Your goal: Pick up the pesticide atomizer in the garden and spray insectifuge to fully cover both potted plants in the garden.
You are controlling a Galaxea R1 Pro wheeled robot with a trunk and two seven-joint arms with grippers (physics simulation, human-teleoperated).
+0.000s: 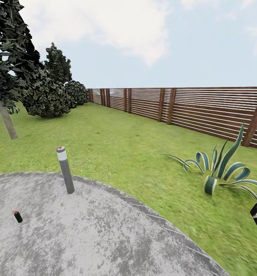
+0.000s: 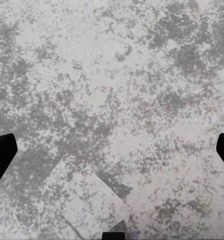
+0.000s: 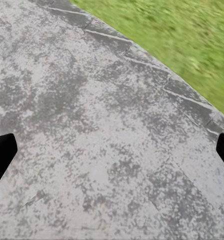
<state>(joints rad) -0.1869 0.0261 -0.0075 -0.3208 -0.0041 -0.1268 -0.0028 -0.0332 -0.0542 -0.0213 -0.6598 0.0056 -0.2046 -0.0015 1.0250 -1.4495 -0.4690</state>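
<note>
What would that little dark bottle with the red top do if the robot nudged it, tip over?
Probably, yes. The pesticide atomizer is slim and taller than wide, standing slightly tilted on the paved patio, so a sideways push would likely topple it. Once down, its rounded body might roll on the flat stone. It looks small, so likely light and rigid, though its weight cannot be judged from here.

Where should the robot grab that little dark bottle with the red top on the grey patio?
Probably around the dark body of the pesticide atomizer, below the red nozzle, so the top stays free to spray. It stands tilted on the round patio, apart from the grey bollard, with bare paving all round. So a grip from the side should work. It is too small to see more.
</note>
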